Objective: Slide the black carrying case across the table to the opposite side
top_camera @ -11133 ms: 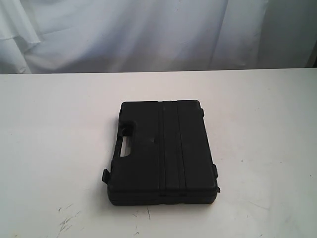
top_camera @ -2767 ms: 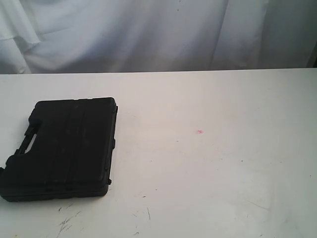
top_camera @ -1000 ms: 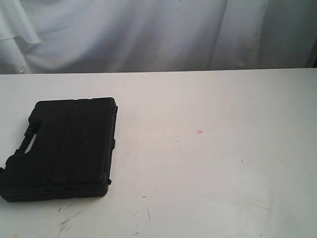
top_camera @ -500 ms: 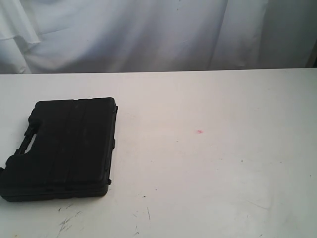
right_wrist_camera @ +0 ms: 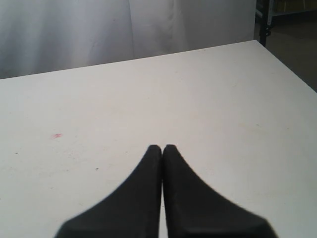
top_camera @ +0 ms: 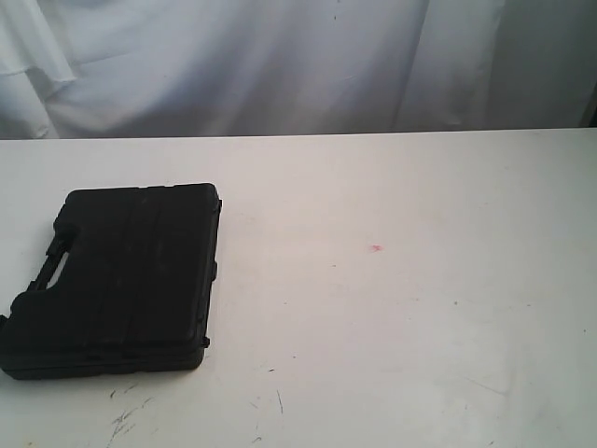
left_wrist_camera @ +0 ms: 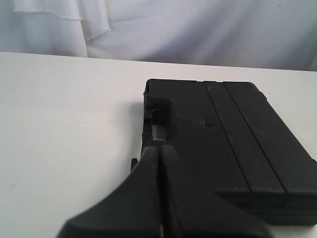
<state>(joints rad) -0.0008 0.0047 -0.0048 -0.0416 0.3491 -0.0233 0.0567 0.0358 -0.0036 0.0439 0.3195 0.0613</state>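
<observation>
A wide white table (top_camera: 401, 317) is filling most of the exterior view, and a white cloth (top_camera: 280, 65) is hanging in folds behind its far edge. The black case (top_camera: 117, 280) is lying flat at the left side of the table, its handle facing the left edge and its near corner reaching the border of the view. Dark scratch marks (top_camera: 126, 418) are showing on the surface just in front of the case, and a tiny red speck (top_camera: 376, 247) is sitting well apart, right of the middle.

The left gripper (left_wrist_camera: 159, 148) is pointing at the handle end of the case with its fingers pressed together; whether it is touching cannot be told. The right gripper (right_wrist_camera: 162, 147) is hanging over bare tabletop, likewise closed and holding nothing. A dark frame (right_wrist_camera: 267, 20) is standing past the table's far corner.
</observation>
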